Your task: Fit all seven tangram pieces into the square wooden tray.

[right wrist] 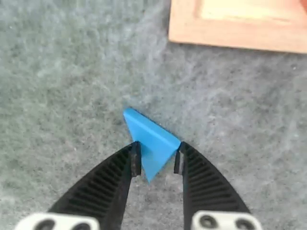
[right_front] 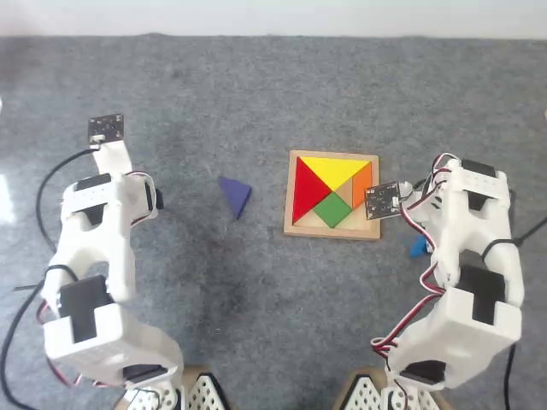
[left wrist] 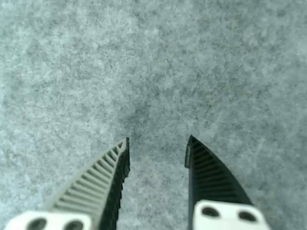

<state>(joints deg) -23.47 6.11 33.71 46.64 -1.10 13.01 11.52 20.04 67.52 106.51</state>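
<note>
Lying on the grey carpet (right wrist: 72,72) just beside the wooden tray (right wrist: 230,36), the light blue triangle (right wrist: 151,141) sits between the fingers of our right gripper (right wrist: 157,158), which are still part open around it. We see coloured pieces (right_front: 309,190) already in the tray, a dark blue triangle (right_front: 236,195) apart on the carpet, and our left gripper (left wrist: 157,146) spread open over carpet.

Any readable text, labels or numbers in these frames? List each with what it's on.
None readable.
left wrist board and right wrist board: any marks are too small to read.
tray, blue triangle, purple triangle: no print visible.
</note>
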